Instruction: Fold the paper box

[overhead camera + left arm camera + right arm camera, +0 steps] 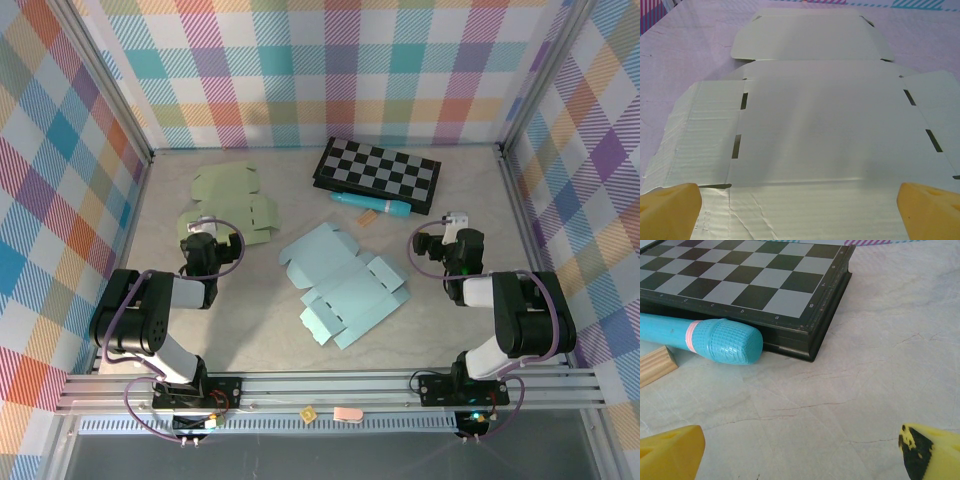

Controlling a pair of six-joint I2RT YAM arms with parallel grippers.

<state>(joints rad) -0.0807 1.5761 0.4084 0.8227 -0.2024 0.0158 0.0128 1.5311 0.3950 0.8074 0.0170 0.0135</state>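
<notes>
A flat, creased pale-blue paper box (pixel 345 285) lies on the worktop (pixel 250 320) between the left end effector (pixel 198 228), spread open over a matte green slotted blank (pixel 815 135), and the right end effector (pixel 456 225), likewise open.

- The light was bright, even and diffuse, falling from overhead; in the top view the arms cast only faint, soft shadows on the table (pixel 250 330).
- Just ahead of the left gripper (pixel 800 215), a washed-out sheen crossed the pale green box blank (pixel 815 135), dulling its creases.
- Its yellow fingertips (pixel 667 210) were out of focus.
- Ahead of the right gripper (pixel 800 450), the chessboard (pixel 755 275) was sharp, with a thin dark shadow under its edge.
</notes>
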